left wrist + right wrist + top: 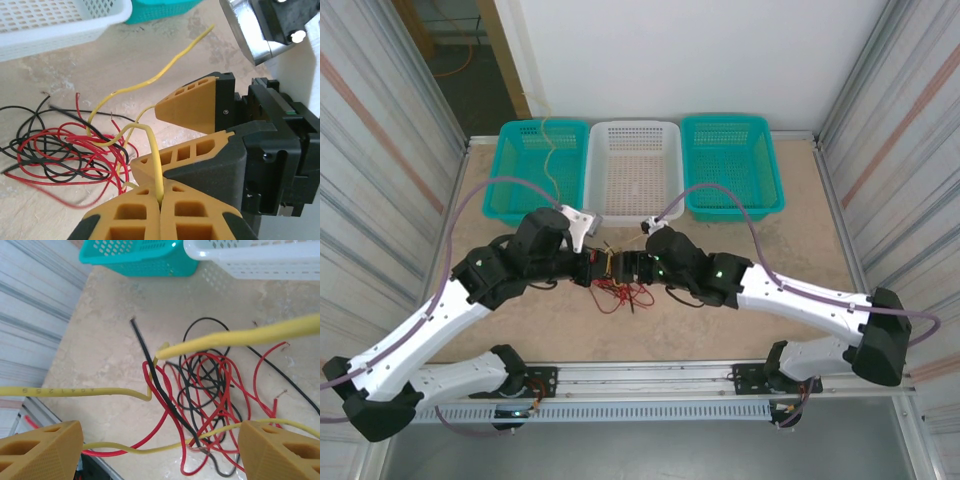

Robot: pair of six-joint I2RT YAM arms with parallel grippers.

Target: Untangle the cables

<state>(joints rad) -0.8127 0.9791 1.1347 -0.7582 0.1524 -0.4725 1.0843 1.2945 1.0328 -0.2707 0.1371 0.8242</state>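
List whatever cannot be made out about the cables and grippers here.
- Top view: the cables are too small to trace; the left gripper and right gripper cover part of the tangle.
- Left wrist view: the yellow cable vanishes between the shut left gripper's fingers, its held end hidden.
- Right wrist view: a near yellow strand is blurred and cut by the right edge; which cable it belongs to is unclear.

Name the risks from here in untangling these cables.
The left gripper has its jaws shut on a yellow cable that runs into the red and black tangle; pulling may tighten it or drag the whole heap. The right gripper, jaws open, straddles strands of that tangle; closing could pinch several together.
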